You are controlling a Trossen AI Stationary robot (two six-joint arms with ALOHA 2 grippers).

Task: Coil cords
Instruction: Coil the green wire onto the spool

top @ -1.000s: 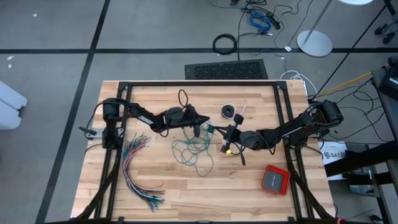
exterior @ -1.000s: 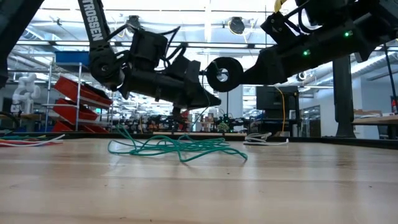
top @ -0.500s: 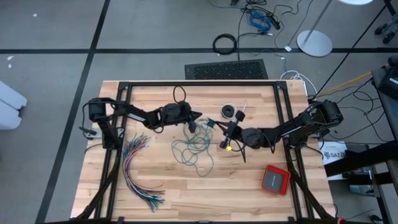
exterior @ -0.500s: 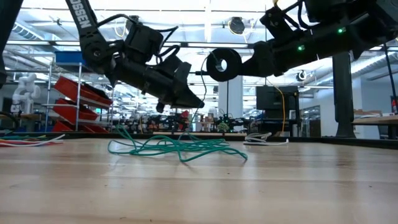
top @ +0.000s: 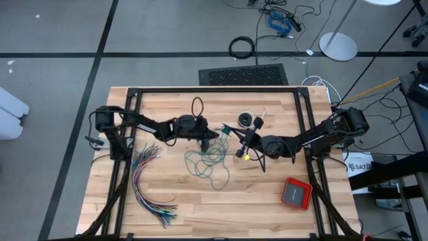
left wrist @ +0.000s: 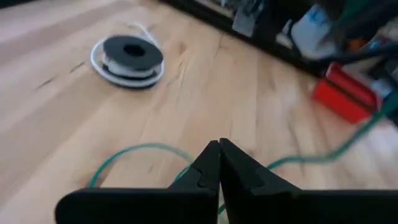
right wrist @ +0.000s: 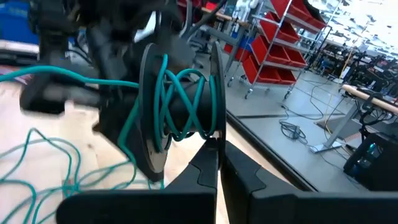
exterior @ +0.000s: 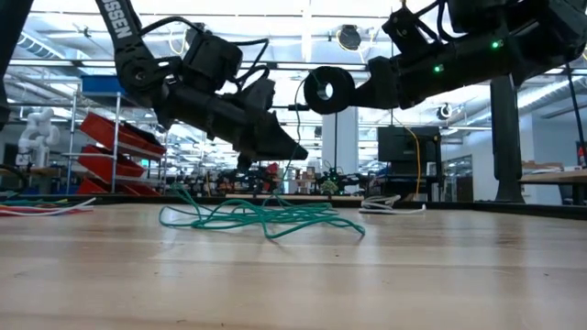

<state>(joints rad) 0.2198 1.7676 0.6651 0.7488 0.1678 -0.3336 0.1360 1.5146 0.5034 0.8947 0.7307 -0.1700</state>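
The teal-green cord lies in a loose tangle [top: 207,161] on the table's middle [exterior: 261,217]. One strand of it rises to a black spool [right wrist: 180,106], where several turns are wound on the core. My right gripper [top: 235,136] is shut on that spool, held high above the tangle [exterior: 330,92]. My left gripper [top: 215,134] hovers just left of the spool, slanting down over the tangle [exterior: 301,154], and is shut on nothing. A black spool of white cord [top: 246,120] lies flat on the table behind them, its white tail [top: 262,115] sticking out. My left gripper has nothing between its shut fingertips; strands pass behind the tips. The fingers slant down from the table's left. The strand [right wrist: 74,76] from the spool hangs steeply down to the tangle. My right gripper pinches the rim of one spool flange [right wrist: 214,134] between its two fingers, coming level from the table's right. The spool is lifted clear of the table with its axis about level and its teal turns showing.
A fanned bundle of many-coloured wires [top: 148,184] lies at the near left. A red box [top: 296,193] sits at the near right. Black frame rails [top: 214,90] border the table. Bare wood lies in front of the tangle.
My left gripper has tipped down from a shallow downward slant to a steeper one and drawn back a little toward the table's left, staying shut. My right gripper has tipped up slightly, and the spool stands a bit higher. The tangle on the table has kept its place.
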